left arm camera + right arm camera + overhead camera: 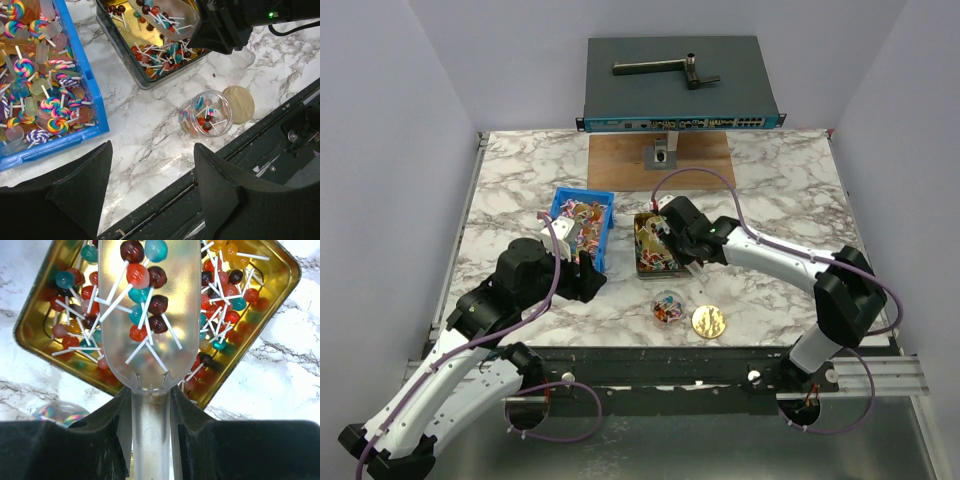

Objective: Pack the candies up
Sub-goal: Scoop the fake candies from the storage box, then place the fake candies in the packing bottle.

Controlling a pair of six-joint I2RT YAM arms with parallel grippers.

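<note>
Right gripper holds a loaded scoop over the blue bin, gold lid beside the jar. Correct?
No. The loaded scoop in the right gripper is over the gold tin instead, as the right wrist view shows. The gold lid does lie beside the jar.

We see a marble table [790, 190], at twelve o'clock a black rack unit [630, 95], a wooden board [615, 160] just beside it, at six o'clock a gold disc [708, 320].

- I find open marble tabletop [145, 130] between the blue plastic bin [92, 87] and the gold rectangular tin [287, 275].
- The right gripper [150, 412] and its clear plastic scoop [117, 357] cover that tin from above.
- A small clear jar [190, 125] and a gold disc lid [242, 105] stand near the front edge.
</note>
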